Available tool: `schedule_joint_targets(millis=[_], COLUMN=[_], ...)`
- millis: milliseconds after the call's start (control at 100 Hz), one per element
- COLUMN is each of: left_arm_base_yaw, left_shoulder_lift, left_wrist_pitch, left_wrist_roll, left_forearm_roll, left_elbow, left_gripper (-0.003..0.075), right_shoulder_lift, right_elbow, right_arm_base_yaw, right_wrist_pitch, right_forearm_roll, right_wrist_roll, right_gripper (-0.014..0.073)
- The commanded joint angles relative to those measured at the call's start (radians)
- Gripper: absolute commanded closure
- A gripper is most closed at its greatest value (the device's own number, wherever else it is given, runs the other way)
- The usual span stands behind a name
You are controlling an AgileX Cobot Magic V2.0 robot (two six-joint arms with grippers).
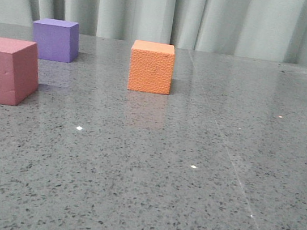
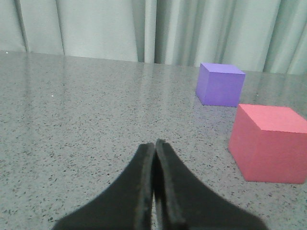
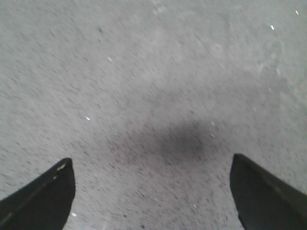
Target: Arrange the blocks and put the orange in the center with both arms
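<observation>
The grey speckled polished table (image 1: 202,173) fills the front view, backed by a pale pleated curtain (image 1: 213,15); on it stand 3 matte foam cubes, none of them held; the pinkish-red foam cube (image 1: 5,70) sits nearest at the left edge of the front view, the orange pebbled foam cube (image 1: 151,67) stands upright farther back and well to the right of it, and the purple foam cube (image 1: 55,39) sits farthest back, just behind the pinkish-red one; the gap of bare table between the purple and pinkish-red cubes (image 1: 48,71) is narrow and the orange cube lies outside it, well apart; neither arm shows in the front view; the left gripper (image 2: 154,146) has its 2 black fingers pressed together on nothing, low over the table with the purple and pinkish-red cubes ahead of it; the right gripper (image 3: 152,165) is spread wide above bare table, no cube between its fingers; the work looks to be at its start, with no block yet grasped; the next move probably calls for the left gripper to part its fingers and widen the gap between the 2 cubes, while the right gripper travels to the orange cube and closes squarely on its sides.
</observation>
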Motion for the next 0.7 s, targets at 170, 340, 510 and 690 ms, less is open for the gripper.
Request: schedule_joint_targets(millis=[170,340,510,690], left_arm_base_yaw=[-0.001,-0.001,-0.001,-0.001], left_shoulder_lift=[-0.032,-0.032,-0.032,-0.032], left_wrist_pitch=[-0.088,-0.088,-0.088,-0.088], left_wrist_roll=[-0.002,-0.002,-0.002,-0.002], left_forearm_roll=[0.001,0.001,0.001,0.001], left_elbow=[0.054,0.054,0.054,0.054], left_gripper=[0.0739,0.0739,0.0739,0.0739], right_shoulder_lift=[-0.3,-0.461,-0.612,-0.761], right_elbow=[0.388,0.577,0.719,0.786], right_arm_base_yaw=[-0.049,-0.049,-0.046,-0.038], right_wrist_pitch=[-0.358,-0.416,-0.421,-0.381], right_forearm_roll=[0.027,0.122,0.138,0.139], right_wrist_roll=[-0.011,-0.011,-0.011,-0.011], right_gripper=[-0.0051,-0.0051,-0.005,-0.0047])
